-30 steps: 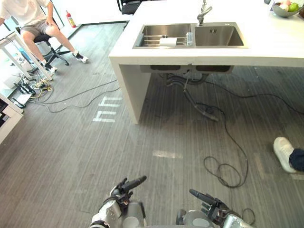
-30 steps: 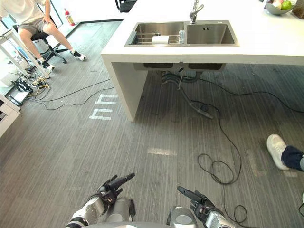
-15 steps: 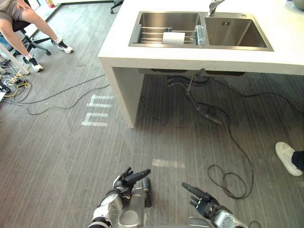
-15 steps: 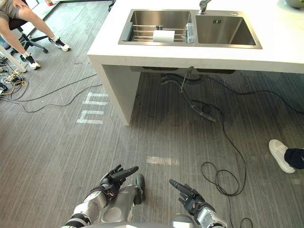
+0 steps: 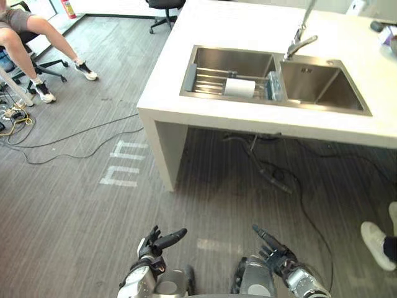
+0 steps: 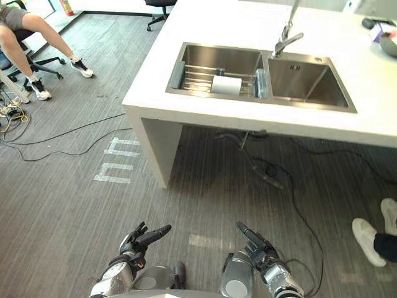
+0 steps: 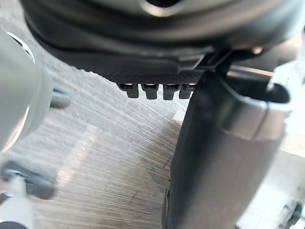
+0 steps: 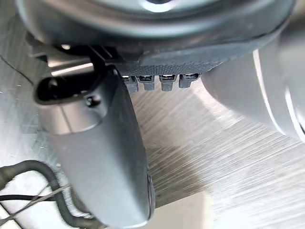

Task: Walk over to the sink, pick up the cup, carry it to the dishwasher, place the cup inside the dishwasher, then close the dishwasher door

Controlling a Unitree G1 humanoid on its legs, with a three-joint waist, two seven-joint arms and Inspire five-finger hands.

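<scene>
The grey striped floor [image 5: 74,211] takes up most of the head views. A long white surface [image 5: 236,25] runs from 12 o'clock out to 3 o'clock. A steel sink [image 5: 316,84] with two basins is set into it at about 1 o'clock.

A wire rack [image 5: 208,77] lies across the left basin. What looks to be the cup [image 5: 239,87], a white cylinder on its side, rests near the middle of the rack. A clear glass [image 5: 273,87] stands just beside it at its 3 o'clock, against the wall between the basins. The tap [image 5: 299,40] rises behind that wall.

At 10 o'clock a person [image 5: 37,37] sits on a chair, legs stretched toward the surface. At 4 o'clock another person's pale shoe [image 5: 377,245] rests on the floor. White marks [image 5: 121,172] are painted on the floor at 9 o'clock of the surface's near leg.

Both hands hang low at 6 o'clock, well apart from the sink. The left hand [image 5: 156,242] has its fingers released and stretched forward, holding nothing. The right hand [image 5: 273,249] also has its fingers released and nothing in them.
</scene>
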